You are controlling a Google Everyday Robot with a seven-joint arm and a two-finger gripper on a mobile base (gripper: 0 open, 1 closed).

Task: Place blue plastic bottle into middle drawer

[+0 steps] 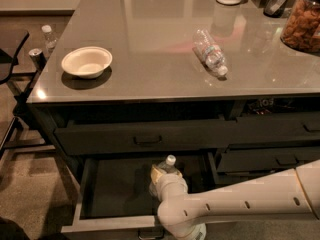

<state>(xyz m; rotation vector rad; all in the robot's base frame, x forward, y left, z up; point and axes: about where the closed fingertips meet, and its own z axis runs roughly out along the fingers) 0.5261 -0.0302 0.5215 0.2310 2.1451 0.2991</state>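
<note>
countertop (150,44): grey, bearing a white bowl (86,61) and a ribbed bottle (210,52) lying on its side.
middle drawer (115,223): pulled open, dark inside exposed.
blue plastic bottle (167,168): upright, cap up, within the open drawer; base hidden by the wrist.
gripper (162,176): reached into the drawer, jaws clamped on the bottle.
progress: bottle judged delivered; release and withdrawal left.

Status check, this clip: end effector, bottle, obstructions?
End effector at blue plastic bottle, over open middle drawer. Bottle upright. No obstruction visible in drawer.
</note>
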